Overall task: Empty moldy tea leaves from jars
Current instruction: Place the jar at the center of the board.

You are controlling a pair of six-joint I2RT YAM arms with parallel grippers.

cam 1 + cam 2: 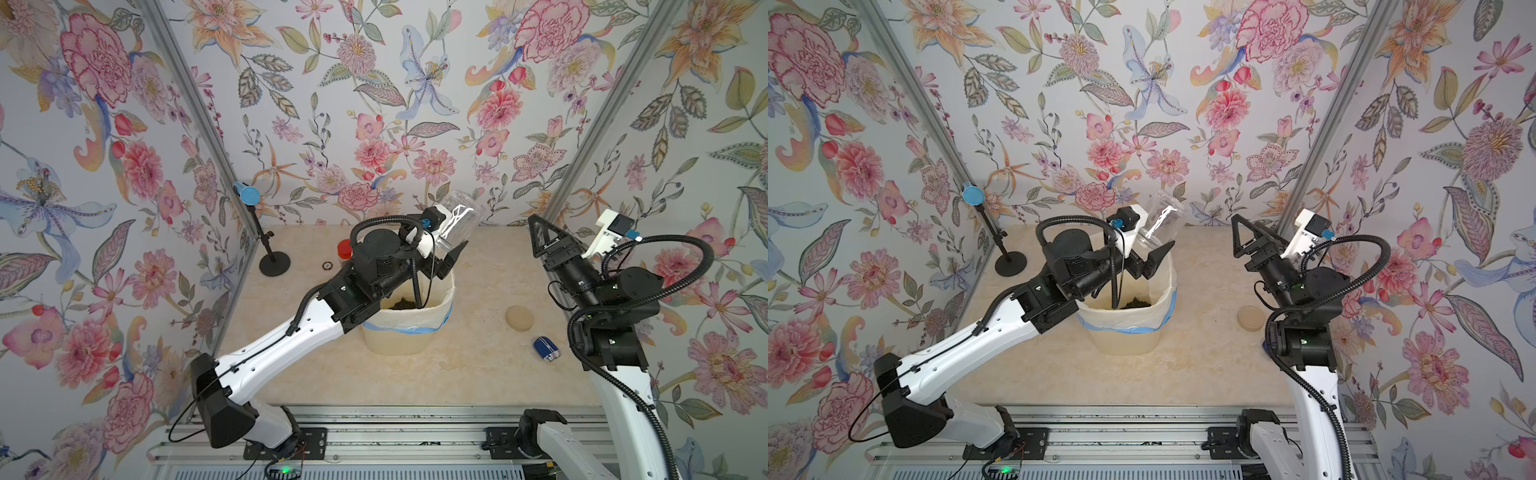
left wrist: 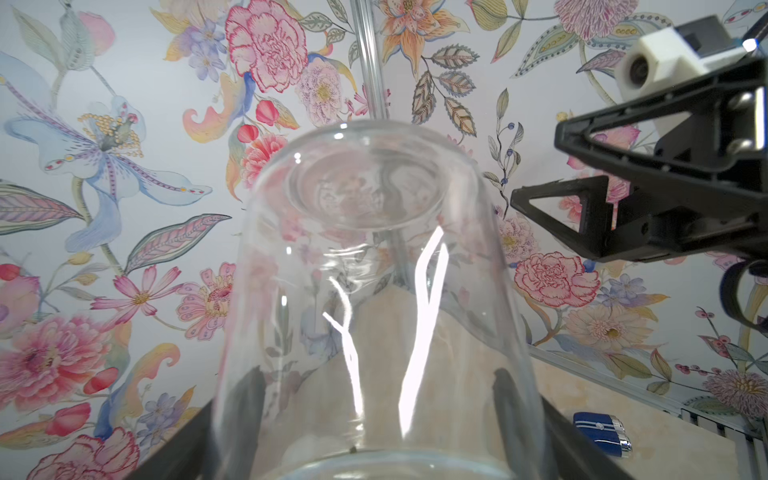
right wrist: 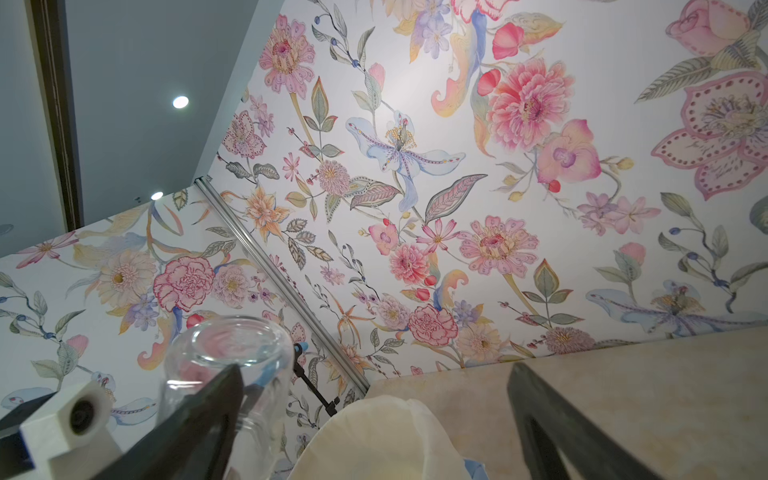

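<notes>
My left gripper [image 1: 451,245] [image 1: 1152,245] [image 2: 376,386] is shut on a clear jar [image 1: 459,220] [image 1: 1160,220] [image 2: 374,270]. It holds the jar tipped base-up, mouth down, over the cream bin [image 1: 446,307] [image 1: 1167,303]. The jar looks empty apart from one dark speck at its mouth. A heap of dark tea leaves [image 1: 401,304] [image 1: 1136,303] lies in the bin's white liner. A red-capped jar [image 1: 344,249] stands behind the left arm. My right gripper [image 1: 540,226] [image 1: 1246,226] [image 3: 374,374] hangs raised to the right of the bin, open and holding nothing.
A round beige lid [image 1: 519,318] [image 1: 1250,318] lies on the table right of the bin. Nearer the front is a small blue and chrome object [image 1: 546,349] [image 2: 598,432]. A black stand with a blue top [image 1: 249,194] [image 1: 971,195] occupies the back left corner.
</notes>
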